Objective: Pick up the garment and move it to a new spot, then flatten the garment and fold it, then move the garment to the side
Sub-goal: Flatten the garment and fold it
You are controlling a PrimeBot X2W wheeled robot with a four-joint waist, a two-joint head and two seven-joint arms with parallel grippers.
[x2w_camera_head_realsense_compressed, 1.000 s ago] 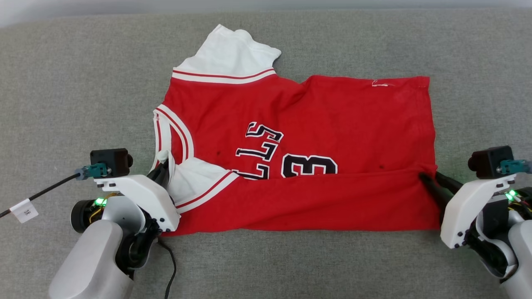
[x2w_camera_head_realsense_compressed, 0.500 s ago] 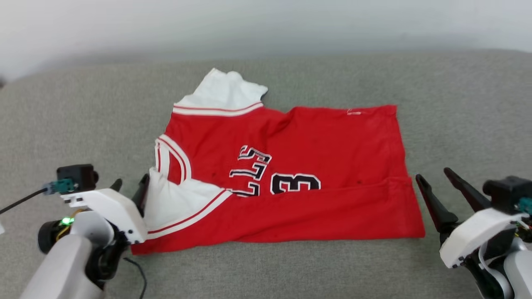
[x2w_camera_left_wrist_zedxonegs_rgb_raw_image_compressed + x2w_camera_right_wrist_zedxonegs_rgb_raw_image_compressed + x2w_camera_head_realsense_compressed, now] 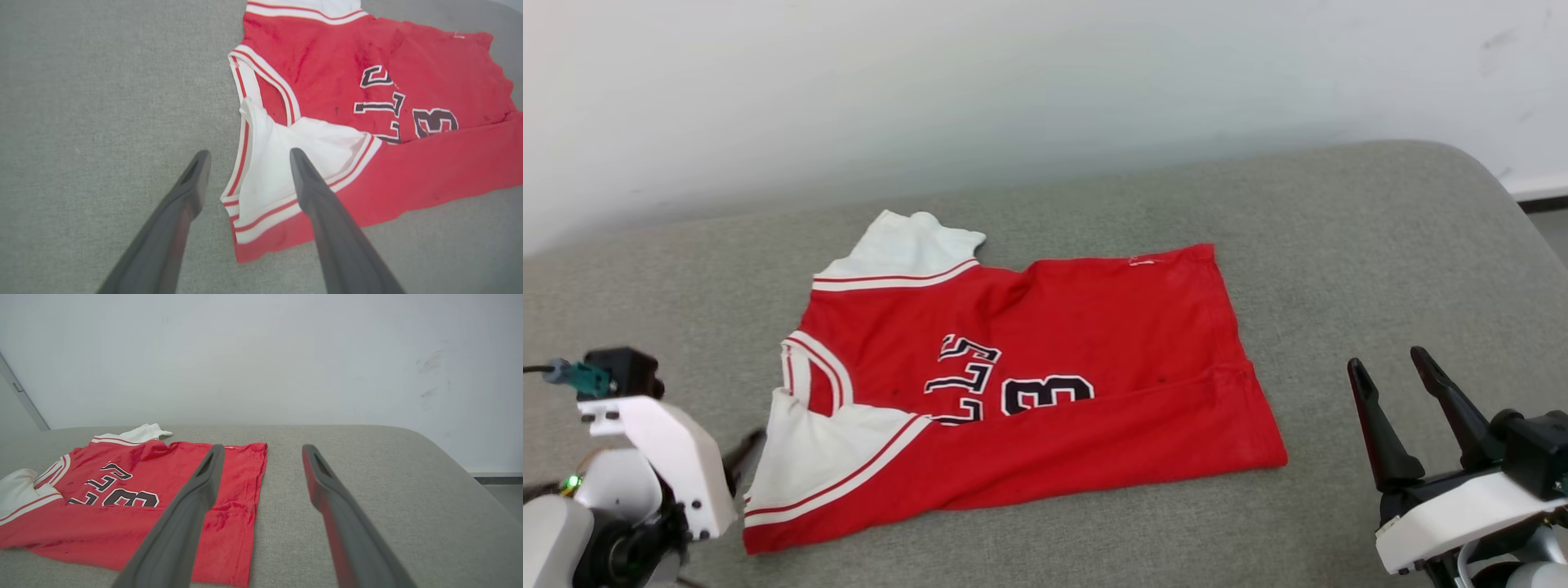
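Observation:
The garment (image 3: pixel 1045 351), a red jersey with white sleeves and a black "3", lies on the grey cushion with its near edge folded up over the lower part of the lettering. My left gripper (image 3: pixel 249 155) is open just above the near white sleeve (image 3: pixel 269 163), one finger on each side of the sleeve's edge, holding nothing. In the head view one of its dark fingers (image 3: pixel 747 451) shows beside the garment's left corner. My right gripper (image 3: pixel 1387 359) is open and stands apart from the garment's hem (image 3: pixel 253 486), to the right of it.
The grey cushioned surface (image 3: pixel 1339 269) runs back to a white wall (image 3: pixel 1013 98). Its rounded right end (image 3: pixel 1494 188) drops off towards a pale baseboard (image 3: pixel 1543 202). Bare cushion lies to the right of the garment and in front of it.
Both grippers have opened, let go of the garment's near corners and drawn back from it. The head camera has tilted up, so the wall is in view.

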